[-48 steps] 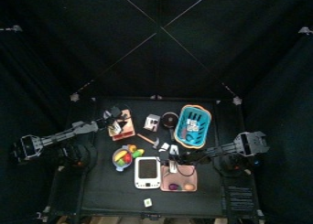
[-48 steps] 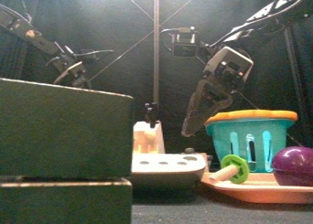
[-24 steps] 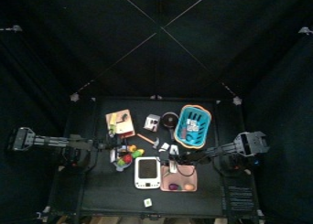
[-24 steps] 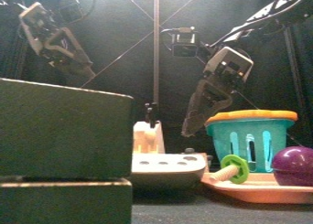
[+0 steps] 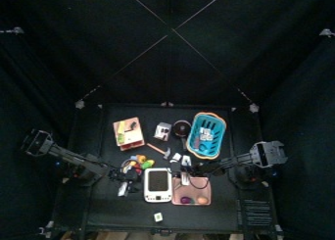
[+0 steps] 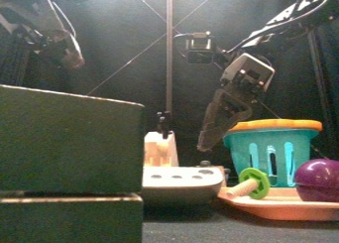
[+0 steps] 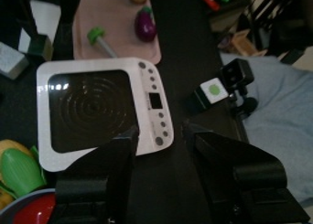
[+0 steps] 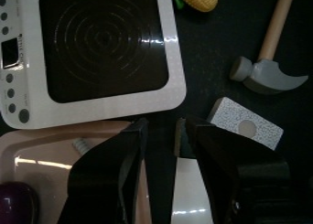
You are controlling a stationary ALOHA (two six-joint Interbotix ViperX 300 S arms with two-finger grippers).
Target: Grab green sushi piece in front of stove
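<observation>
The green sushi piece (image 5: 157, 216), a tiny pale square with a green spot, lies near the table's front edge, in front of the white stove (image 5: 157, 185). In the left wrist view it (image 7: 214, 89) lies beside the stove (image 7: 98, 104). My left gripper (image 5: 128, 181) hovers open and empty at the stove's left side; the sushi piece is ahead of its jaws (image 7: 166, 159). My right gripper (image 5: 199, 168) hangs open and empty behind the stove and the pink tray (image 8: 159, 164).
A pink tray (image 5: 179, 190) with a purple toy eggplant lies right of the stove. A teal basket (image 5: 207, 131), a toy hammer (image 8: 269, 68), a wooden board (image 5: 127, 131) and colourful toy food (image 5: 133, 167) crowd the table's back and left. A large dark block (image 6: 66, 138) fills the front view's lower left.
My left arm has swung from the wooden board at the back left toward the front, and its gripper now hovers beside the stove. The right arm has not moved.
</observation>
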